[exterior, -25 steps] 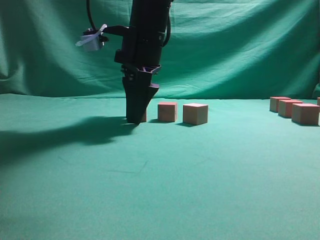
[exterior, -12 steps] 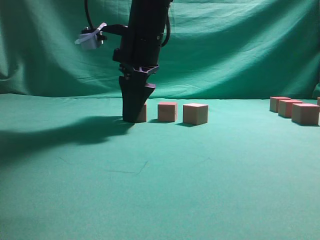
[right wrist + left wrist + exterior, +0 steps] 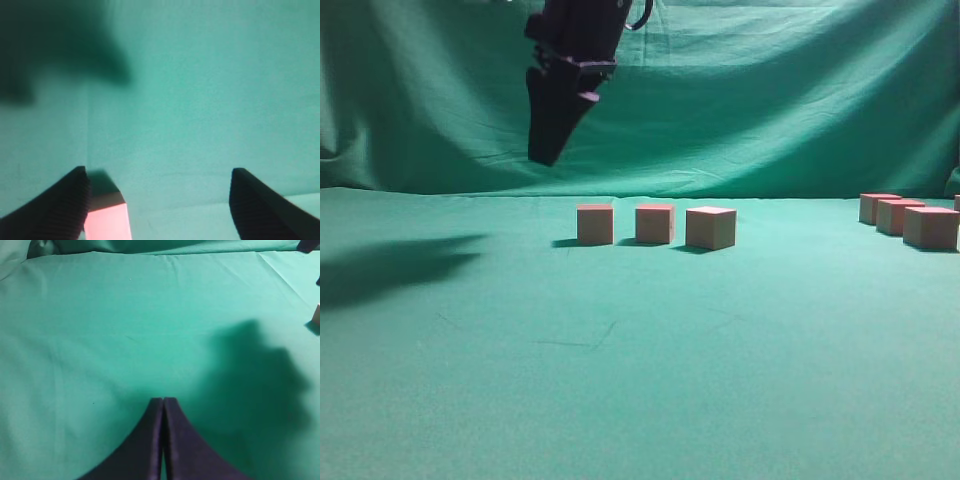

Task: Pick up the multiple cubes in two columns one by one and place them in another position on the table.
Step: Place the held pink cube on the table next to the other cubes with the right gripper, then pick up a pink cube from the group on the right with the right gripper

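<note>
My right hand is open and empty, high over three cubes lined up mid-worktop, my left hand is closed, so I should swing toward the cubes by the right edge.

Cubes, pink-topped, tan-sided: three in a spaced row mid-table, upright; further group at right edge. Table: teal-green cloth, faintly creased.
</note>
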Motion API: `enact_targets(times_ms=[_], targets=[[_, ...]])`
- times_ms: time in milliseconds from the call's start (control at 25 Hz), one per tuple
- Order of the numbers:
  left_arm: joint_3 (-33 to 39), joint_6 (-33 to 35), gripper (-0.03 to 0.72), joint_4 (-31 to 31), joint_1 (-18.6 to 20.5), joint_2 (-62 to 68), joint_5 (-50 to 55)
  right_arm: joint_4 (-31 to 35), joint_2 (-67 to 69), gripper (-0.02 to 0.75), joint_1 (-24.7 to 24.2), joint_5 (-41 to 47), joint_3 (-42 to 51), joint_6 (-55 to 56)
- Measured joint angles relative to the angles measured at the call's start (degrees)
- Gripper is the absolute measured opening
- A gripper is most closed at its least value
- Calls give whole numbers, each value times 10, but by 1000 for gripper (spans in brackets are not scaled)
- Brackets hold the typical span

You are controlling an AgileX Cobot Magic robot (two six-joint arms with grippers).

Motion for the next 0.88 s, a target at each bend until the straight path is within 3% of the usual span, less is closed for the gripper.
enact_targets(times_ms=[240,520,720,880], targets=[[0,0,0,0,0,0,0,10,-46,568,0,40,-8,111],[0,0,0,0,0,0,0,14,-137,568,-32,65,-9,333],[0,0,0,0,0,0,0,-55,-212,568,-82,69,-9,513],[0,0,0,0,0,0,0,-96,-287,568,-133,70,33,567]])
